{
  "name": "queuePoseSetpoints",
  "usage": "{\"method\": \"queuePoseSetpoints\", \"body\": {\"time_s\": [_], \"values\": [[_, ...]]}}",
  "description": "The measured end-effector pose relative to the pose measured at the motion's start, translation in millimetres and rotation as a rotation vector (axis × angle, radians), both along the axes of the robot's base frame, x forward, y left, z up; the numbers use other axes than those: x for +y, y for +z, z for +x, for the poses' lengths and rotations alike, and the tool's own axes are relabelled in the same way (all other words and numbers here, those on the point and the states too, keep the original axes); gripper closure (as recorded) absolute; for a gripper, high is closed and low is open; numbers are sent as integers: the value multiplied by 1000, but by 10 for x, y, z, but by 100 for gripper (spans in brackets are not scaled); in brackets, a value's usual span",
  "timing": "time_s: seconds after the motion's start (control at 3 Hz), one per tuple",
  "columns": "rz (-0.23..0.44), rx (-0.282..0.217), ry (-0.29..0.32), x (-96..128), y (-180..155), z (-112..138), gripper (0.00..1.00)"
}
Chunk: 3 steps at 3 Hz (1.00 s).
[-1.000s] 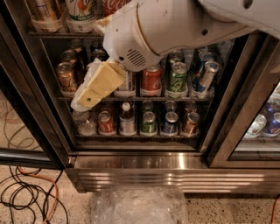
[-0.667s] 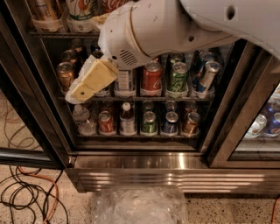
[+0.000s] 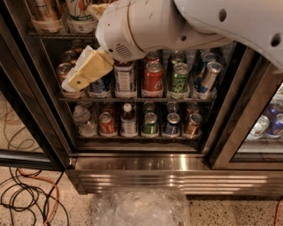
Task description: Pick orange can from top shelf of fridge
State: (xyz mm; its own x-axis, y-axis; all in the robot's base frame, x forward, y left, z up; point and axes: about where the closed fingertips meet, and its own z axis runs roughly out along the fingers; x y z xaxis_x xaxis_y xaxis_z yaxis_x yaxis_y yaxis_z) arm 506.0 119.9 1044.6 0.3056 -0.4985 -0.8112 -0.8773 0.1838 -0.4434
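Two fingers (image 3: 90,70), cream and yellow, are wide open, one showing as the lower wedge, the other at the wrist's upper left, with nothing between them. The gripper (image 3: 73,83) points down and left in front of the left end of the middle rack, its tip over the gold-brown cans (image 3: 65,70) there. Since a second ago it has risen and slid left, and the white wrist (image 3: 132,26) now covers more of the rack above. The top shelf (image 3: 57,36) runs just above the wedge, its front rail showing only left of the wrist. On it, at far left, stands the orange can (image 3: 43,9), cut off by the upper edge. Room is tight: the black frame of the fridge (image 3: 31,88) stands near on the left, with cans close behind.
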Motion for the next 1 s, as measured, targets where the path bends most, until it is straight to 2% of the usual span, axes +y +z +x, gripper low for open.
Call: {"method": "queuePoseSetpoints", "body": {"time_s": [0.33,0.67,1.0], "values": [[11,12,-13,45,-81,37,0],[30,10,-32,156,-204,201,0],[70,-19,-41,317,-218,393,0]]}}
